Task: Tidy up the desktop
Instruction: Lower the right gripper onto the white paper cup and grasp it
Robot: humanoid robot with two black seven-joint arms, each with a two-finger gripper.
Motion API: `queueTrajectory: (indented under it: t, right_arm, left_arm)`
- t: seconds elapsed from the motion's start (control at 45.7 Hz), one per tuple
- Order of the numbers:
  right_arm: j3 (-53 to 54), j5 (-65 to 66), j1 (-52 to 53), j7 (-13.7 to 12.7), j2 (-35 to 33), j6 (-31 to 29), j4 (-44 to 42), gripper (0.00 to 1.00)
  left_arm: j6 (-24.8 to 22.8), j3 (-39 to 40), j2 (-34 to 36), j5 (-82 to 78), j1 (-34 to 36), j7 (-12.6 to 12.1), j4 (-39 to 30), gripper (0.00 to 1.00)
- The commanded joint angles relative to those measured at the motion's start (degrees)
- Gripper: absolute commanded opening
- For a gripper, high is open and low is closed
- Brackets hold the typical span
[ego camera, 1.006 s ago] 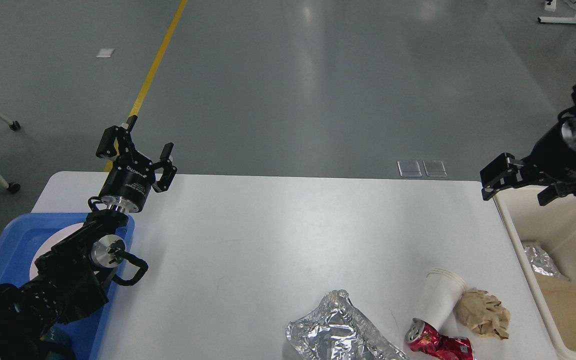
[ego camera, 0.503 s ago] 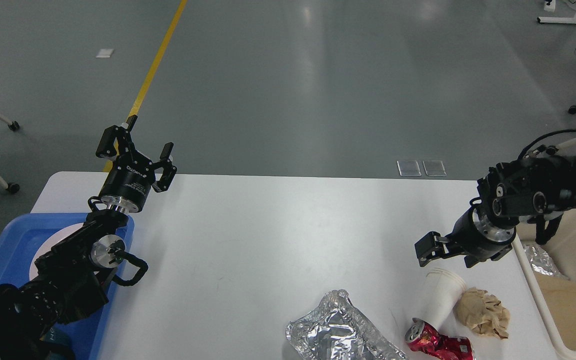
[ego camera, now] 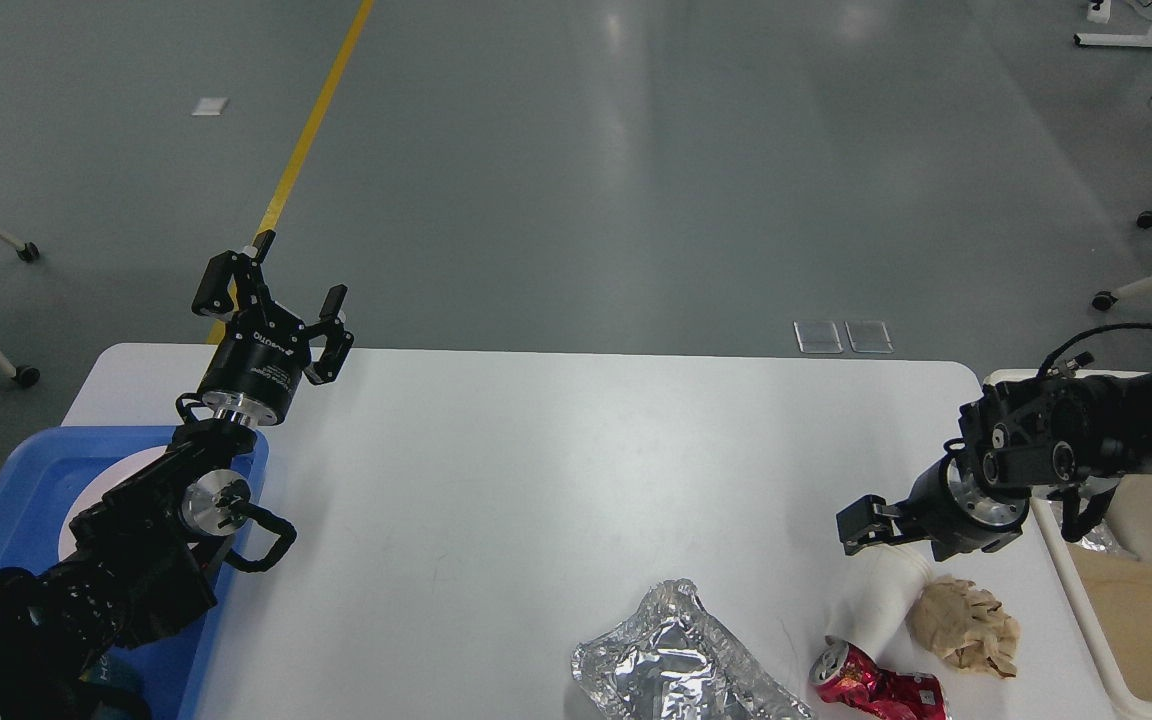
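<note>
Right gripper point(ego camera: 884, 535) is down at the rim of the paper cup point(ego camera: 871, 606), can't tell how its jaws stand. Left gripper point(ego camera: 274, 305) has jaws spread, holding nothing, over the desktop's point(ego camera: 536, 470) far-left corner. Foil point(ego camera: 681, 665), crushed can point(ego camera: 876, 685) and paper wad point(ego camera: 966, 625) sit along the near edge.

Right arm has swung in from the far right, off the cream bin point(ego camera: 1056, 560), toward the near-right litter on the desk point(ego camera: 556, 470). One second ago its right claw point(ego camera: 871, 530) hung over the bin's far-left corner; half a second ago it hovered just above the white paper cup point(ego camera: 876, 610). Now lower and nearer, the claw sits at the cup's open rim, covering it. Contact cannot be told. With the arm lowered, a caster leg shows on the floor, far right.
</note>
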State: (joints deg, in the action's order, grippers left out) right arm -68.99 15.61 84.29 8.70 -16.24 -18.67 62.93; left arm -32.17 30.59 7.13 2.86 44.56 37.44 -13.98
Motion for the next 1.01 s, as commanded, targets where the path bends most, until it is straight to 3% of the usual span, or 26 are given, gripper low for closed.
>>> queueTrajectory:
  t: [0.0,0.613,0.985]
  right_arm:
    - [-0.5,-0.3,-1.0,0.0,-0.7,0.0,-0.3,1.00]
    - [0.6,-6.2,-6.9,0.0,2.4,2.3,-4.4,1.00]
    - [1.4,-11.6,-11.7,0.0,4.2,7.8,-7.5,0.96]
  left_arm:
    - [0.0,0.0,0.0,0.0,0.0,0.0,0.0,0.97]
    - [0.0,0.0,0.0,0.0,0.0,0.0,0.0,0.97]
    - [0.0,0.0,0.1,0.0,0.0,0.0,0.0,0.97]
